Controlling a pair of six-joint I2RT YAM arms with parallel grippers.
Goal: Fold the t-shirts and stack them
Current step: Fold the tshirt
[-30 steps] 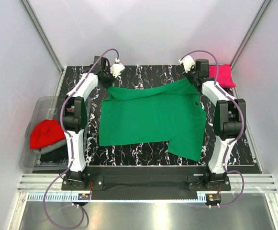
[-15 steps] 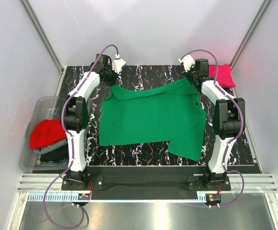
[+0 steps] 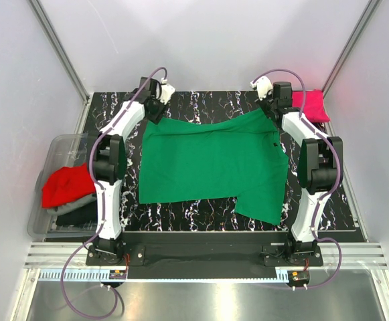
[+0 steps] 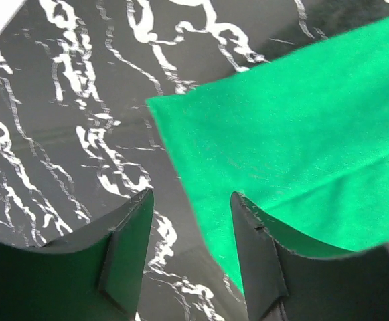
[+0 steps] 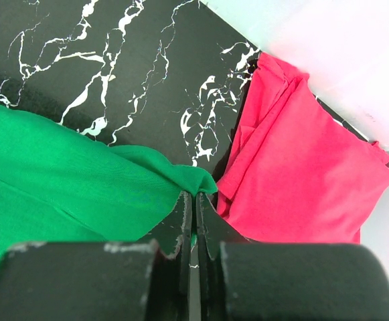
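Green shirt (image 3: 207, 160) lies spread on the surface (image 3: 181, 215), its far-right corner pinched by the right tool (image 5: 195, 200); lower the left tool (image 4: 191, 204), jaws wide, squarely over the far-left corner before clamping.

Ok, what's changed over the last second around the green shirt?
The left gripper has drawn back a little past the green t-shirt's far-left corner. It is open now, and that corner lies flat and unheld. The right gripper stays shut on the far-right corner. The rest of the shirt, the pink t-shirt and the red t-shirt have not moved.
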